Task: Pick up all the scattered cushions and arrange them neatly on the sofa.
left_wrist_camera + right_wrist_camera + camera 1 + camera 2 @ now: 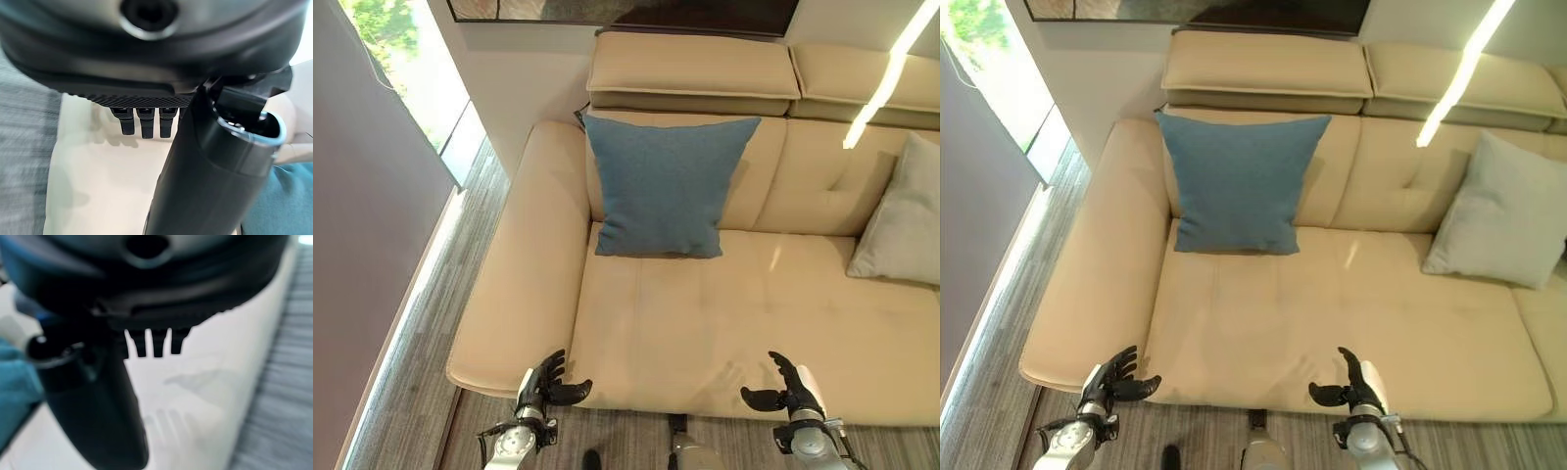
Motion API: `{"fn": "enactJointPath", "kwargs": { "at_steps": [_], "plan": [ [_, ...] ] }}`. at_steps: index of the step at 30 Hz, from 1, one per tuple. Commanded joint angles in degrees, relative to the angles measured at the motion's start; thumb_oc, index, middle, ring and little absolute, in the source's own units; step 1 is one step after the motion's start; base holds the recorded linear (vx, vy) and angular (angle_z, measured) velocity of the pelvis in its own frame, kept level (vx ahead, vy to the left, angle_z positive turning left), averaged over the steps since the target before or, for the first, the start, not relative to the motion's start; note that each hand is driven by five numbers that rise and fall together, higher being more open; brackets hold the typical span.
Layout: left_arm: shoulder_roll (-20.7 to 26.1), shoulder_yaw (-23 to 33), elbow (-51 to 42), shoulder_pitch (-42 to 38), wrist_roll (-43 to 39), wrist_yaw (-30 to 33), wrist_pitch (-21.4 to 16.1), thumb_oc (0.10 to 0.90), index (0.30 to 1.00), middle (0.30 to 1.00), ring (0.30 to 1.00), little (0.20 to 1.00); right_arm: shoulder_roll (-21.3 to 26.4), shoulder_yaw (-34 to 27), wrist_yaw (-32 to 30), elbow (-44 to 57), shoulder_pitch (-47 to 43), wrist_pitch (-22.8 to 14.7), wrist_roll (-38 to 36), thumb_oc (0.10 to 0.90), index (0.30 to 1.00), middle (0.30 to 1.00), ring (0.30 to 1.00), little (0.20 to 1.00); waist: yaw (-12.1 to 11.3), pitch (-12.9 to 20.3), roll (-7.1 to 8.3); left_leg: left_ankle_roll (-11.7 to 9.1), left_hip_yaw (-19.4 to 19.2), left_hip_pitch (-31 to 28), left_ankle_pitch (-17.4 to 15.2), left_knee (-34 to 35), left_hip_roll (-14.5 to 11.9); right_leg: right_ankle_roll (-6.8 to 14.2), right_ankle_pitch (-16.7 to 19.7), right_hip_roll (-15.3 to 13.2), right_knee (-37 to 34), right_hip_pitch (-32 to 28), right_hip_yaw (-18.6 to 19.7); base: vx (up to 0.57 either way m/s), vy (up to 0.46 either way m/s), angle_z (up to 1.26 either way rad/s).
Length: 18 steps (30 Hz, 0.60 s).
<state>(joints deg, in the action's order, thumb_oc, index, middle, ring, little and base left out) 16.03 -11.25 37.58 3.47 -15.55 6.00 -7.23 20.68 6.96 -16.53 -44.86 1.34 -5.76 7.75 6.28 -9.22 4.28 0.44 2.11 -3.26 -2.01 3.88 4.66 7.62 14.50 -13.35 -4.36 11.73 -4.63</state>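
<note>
**Both hands empty at sofa's front edge; cushions up against the backrest**

Left hand [548,380]: fingers relaxed and spread, thumb out, holding nothing. Hovers at the front edge of the seat, near the corner by the armrest [524,284]. Right hand [787,385]: same posture, loosely open, empty, also low at the front edge, further along the seat. Wrist views confirm: straight fingers over bare cream upholstery, nothing between thumb and fingers.

Outward across the seat of the sofa [724,323]: blue cushion [664,186] upright, leaning on the backrest, straight ahead and well apart from both hands, nearer the left. Grey cushion [1503,211] propped against the backrest toward the right side, tilted, nearer the right hand.

No cushion visible on the floor [411,372]. Judgement: both visible cushions already placed; next move likely turns on finding any remaining elsewhere.
</note>
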Motion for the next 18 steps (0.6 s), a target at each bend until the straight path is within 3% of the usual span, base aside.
{"fn": "enactJointPath", "kwargs": {
  "at_steps": [1,4,9,11,13,18],
  "plan": [
    [3.5,1.7,-4.9,0.9,1.7,1.4,-4.1,0.8,0.9,0.9,0.9,0.9,2.6,1.4,-1.5,2.0,-4.3,-0.8,0.3,0.8,0.9,0.9,0.9,0.9,-2.3,-0.4,-1.0,-0.6,1.1,2.4,-7.7,-5.8,-3.2,3.9,-8.8,5.4,1.6,1.9,-3.6,-0.3,0.112,-0.53],
    [4.7,1.2,-5.2,0.3,2.8,1.1,-3.8,0.8,0.9,0.9,0.9,0.9,2.4,2.4,-1.4,1.8,-4.7,-0.7,0.6,0.8,0.9,0.9,0.9,0.9,-3.3,-2.0,-1.29,0.8,0.1,4.0,-6.2,-6.1,-3.2,3.1,-12.3,5.4,9.5,1.5,-4.2,-0.3,0.086,-0.49],
    [4.5,1.7,-4.5,1.6,1.7,0.5,-3.3,0.8,0.9,0.9,0.9,0.9,1.7,2.4,-1.3,1.1,-3.9,-1.3,0.1,0.8,0.9,0.9,0.9,0.9,-5.5,-0.2,-2.12,2.0,-1.4,5.7,-4.2,-5.5,-3.8,0.9,-18.9,6.0,19.2,-3.5,-5.0,-0.18,0.034,-0.22],
    [4.3,1.9,-4.0,2.0,1.3,0.5,-3.0,0.8,0.9,0.9,0.9,0.9,1.3,2.4,-1.4,1.1,-3.9,-1.3,0.1,0.8,0.9,0.9,0.9,0.9,-7.0,1.0,-1.36,1.8,-3.0,8.2,-3.8,-6.9,-3.6,1.1,-19.7,5.6,15.2,-8.6,-6.2,-0.18,-0.086,-0.5],
    [3.7,2.1,-4.6,2.8,0.6,1.0,-2.7,0.8,0.9,0.9,0.9,0.9,0.8,2.7,-1.8,1.8,-3.9,-1.0,-0.3,0.8,0.9,0.9,0.9,0.9,-8.1,1.6,-0.33,1.2,-4.2,10.0,-2.9,-7.6,-3.8,0.7,-20.1,6.8,11.6,-9.8,-4.9,-0.17,-0.117,-0.59],
    [2.5,1.1,-3.1,2.4,0.1,1.2,-2.3,0.8,0.9,0.9,0.9,0.9,0.7,2.3,-2.6,3.8,-2.9,-1.5,-1.8,0.8,0.9,0.9,0.9,0.9,-6.7,1.7,-0.29,-0.5,-4.6,11.1,-1.6,-8.9,-4.9,-1.0,-20.5,9.5,4.1,-11.7,-2.9,-0.07,-0.135,-0.28]
  ]
}}
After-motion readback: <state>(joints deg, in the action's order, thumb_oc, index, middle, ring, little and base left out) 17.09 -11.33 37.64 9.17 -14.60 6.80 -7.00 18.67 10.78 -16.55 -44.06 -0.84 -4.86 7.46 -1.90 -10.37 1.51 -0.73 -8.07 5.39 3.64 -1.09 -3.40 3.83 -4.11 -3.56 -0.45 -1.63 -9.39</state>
